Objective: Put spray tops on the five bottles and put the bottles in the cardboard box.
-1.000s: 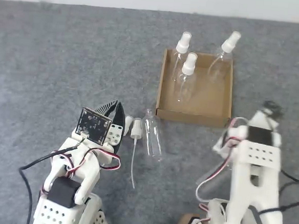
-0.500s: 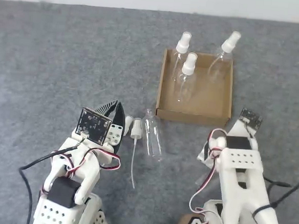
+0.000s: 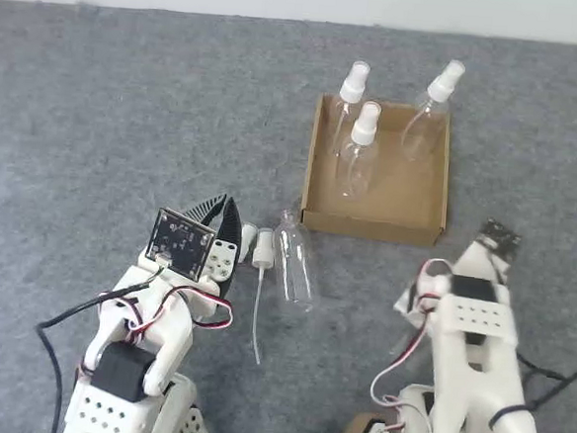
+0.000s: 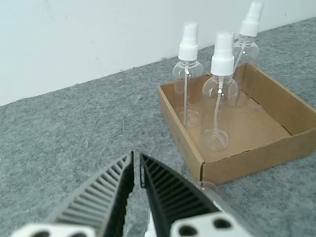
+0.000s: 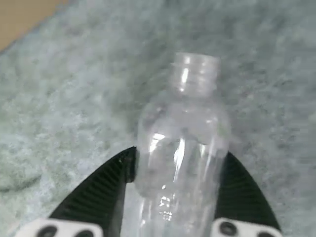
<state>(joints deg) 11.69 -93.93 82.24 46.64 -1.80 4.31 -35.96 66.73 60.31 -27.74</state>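
Right wrist view: our right pincer [image 5: 177, 157] clasped a clear, capless bottle [image 5: 182, 128] by its body, over the grey desk [image 5: 59, 113]. We judged the bottle light, thin-walled and slick, best held on the body with the neck left free. The left pincer [image 4: 137, 159], nearly closed on nothing, sat beside a loose spray top [image 3: 263, 250] and a second bottle [image 3: 296, 265] lying near the cardboard box [image 3: 372, 225], where three capped bottles [image 3: 358, 152] stood.

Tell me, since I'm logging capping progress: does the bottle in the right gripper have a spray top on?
No, the bottle in the right gripper shows a bare, open threaded neck.
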